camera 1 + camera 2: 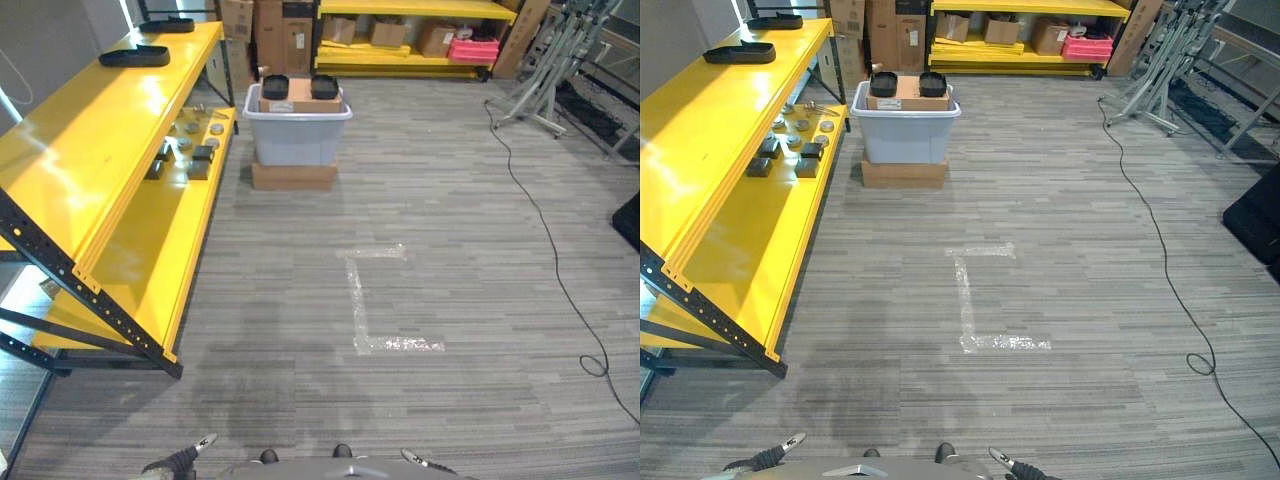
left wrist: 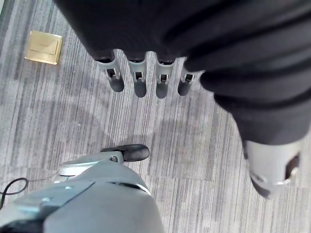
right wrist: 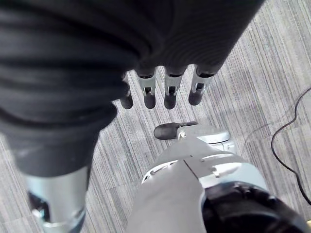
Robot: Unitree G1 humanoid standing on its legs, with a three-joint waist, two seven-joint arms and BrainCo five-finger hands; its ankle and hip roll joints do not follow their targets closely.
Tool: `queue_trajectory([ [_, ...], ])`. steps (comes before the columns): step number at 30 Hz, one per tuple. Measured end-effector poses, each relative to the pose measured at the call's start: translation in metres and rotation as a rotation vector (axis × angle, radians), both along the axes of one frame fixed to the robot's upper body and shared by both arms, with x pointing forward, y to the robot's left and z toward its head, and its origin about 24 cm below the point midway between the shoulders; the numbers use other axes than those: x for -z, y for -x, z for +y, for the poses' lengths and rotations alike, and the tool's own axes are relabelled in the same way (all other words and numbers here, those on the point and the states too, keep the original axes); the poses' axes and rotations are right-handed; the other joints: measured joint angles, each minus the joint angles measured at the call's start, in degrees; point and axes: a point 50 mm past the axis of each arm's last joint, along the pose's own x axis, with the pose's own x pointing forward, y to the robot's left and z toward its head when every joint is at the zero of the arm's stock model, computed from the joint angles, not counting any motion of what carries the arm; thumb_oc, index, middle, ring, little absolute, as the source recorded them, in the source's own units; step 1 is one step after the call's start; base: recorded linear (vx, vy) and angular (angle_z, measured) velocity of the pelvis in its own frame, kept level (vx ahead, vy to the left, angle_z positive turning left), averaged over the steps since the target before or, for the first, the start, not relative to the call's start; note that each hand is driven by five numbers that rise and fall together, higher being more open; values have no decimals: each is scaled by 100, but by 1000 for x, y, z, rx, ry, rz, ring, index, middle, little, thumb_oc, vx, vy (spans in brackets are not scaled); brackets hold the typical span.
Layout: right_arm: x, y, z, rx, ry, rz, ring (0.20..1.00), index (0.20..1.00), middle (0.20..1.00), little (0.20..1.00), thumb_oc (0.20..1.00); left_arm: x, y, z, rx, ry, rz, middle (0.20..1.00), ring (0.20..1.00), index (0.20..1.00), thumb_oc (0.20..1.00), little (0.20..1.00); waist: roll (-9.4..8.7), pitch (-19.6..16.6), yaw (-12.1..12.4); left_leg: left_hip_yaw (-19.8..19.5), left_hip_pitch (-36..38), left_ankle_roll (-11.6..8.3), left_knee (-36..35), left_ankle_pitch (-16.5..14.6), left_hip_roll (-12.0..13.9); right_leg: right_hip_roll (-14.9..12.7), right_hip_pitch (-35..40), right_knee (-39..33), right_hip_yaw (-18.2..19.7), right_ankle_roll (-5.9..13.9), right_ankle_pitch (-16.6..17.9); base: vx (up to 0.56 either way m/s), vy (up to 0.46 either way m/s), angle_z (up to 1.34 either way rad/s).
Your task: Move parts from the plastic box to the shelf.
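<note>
While both arms hung low at the near edge, the left robot hand (image 2: 146, 77) and right robot hand (image 3: 165, 90) had straight, relaxed fingers, holding nothing. Farther off, the plastic box (image 1: 297, 128) held two black parts (image 1: 276, 86), probably light and rigid, best gripped by their rims. Left stood the yellow shelf (image 1: 120, 150).

grey plastic box (image 1: 297, 135) on a carton, just beside the yellow shelf (image 1: 110, 150).

Brass floor plate (image 2: 44, 47) near the left hand (image 2: 138, 80), behind it; white tape corner (image 1: 365, 300) well ahead; pink crate (image 1: 474, 49) and metal stands (image 1: 545, 80) far beyond.
</note>
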Motion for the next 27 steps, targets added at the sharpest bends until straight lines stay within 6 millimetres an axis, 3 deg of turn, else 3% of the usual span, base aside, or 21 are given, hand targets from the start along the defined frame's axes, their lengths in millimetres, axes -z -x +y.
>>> queue_trajectory([
  [18,0,-8,3,-45,19,-14,1000,1000,1000,1000,1000,-1,-4,-1,11,4,-59,1000,1000,1000,1000,1000,-1,-15,87,-101,8,4,0,-5,-32,-28,55,32,-103,0,1,16,32,3],
  [21,-1,-11,3,-48,22,-33,1000,1000,1000,1000,1000,-2,-9,0,19,-5,-107,1000,1000,1000,1000,1000,-15,-11,91,-123,-2,21,0,-31,-43,-38,54,33,-115,2,1,15,67,4],
  [27,-3,-21,3,-27,20,-97,1000,1000,1000,1000,1000,-14,-41,-2,67,-46,-327,1000,1000,1000,1000,1000,-119,98,159,-134,-8,52,2,-35,-57,-77,-75,301,-108,44,-82,11,69,1],
])
